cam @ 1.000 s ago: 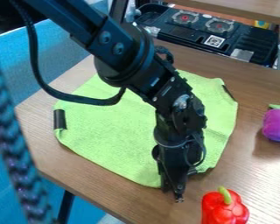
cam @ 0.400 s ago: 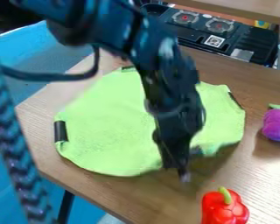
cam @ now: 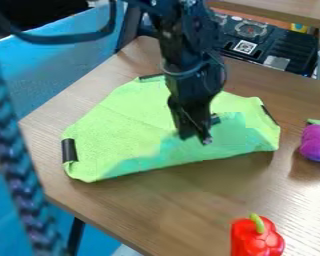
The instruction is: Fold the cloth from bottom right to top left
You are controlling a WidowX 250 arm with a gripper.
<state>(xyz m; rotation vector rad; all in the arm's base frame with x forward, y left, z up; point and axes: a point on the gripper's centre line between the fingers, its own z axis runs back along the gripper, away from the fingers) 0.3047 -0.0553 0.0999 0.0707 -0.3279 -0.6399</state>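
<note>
On the table, the fold is, I judge, partly made; next I carry the pinched part farther toward the top edge, then lower and release it. The green cloth spreads beneath and around my claw. Its turned-over flap is pinched, as I read it, in my claw; a dark tab sits just beside.

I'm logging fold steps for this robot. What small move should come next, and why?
Probably ease the gripper farther toward the cloth's top edge before letting go: the near side is folding over, but the top part lies uncovered.
</note>
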